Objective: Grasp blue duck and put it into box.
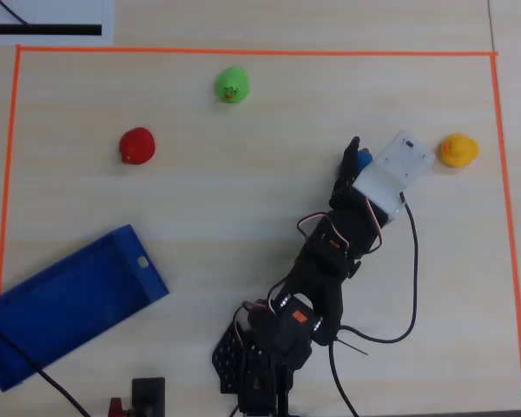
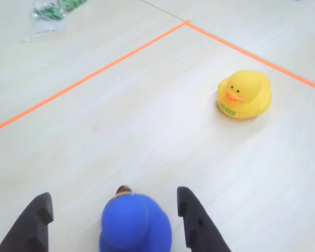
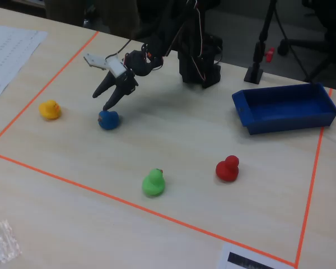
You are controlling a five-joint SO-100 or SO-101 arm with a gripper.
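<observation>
The blue duck [image 2: 135, 223] stands on the table between my open fingers, nearer the right finger in the wrist view, with a gap on both sides. My gripper [image 2: 113, 194] is open and holds nothing. In the fixed view the gripper [image 3: 101, 102] hangs just above the blue duck [image 3: 108, 119]. In the overhead view the duck [image 1: 363, 161] peeks out beside the black finger [image 1: 353, 148], mostly hidden under the white wrist mount. The blue box [image 1: 148, 261] lies empty at the lower left of the overhead view, and at the right of the fixed view [image 3: 285, 120].
A yellow duck [image 2: 244, 94] sits close by, also seen in the overhead view [image 1: 458, 149]. A green duck [image 1: 232, 85] and a red duck [image 1: 137, 145] stand farther off. Orange tape [image 1: 243, 50] frames the work area. A plastic bag [image 3: 0, 241] lies outside it.
</observation>
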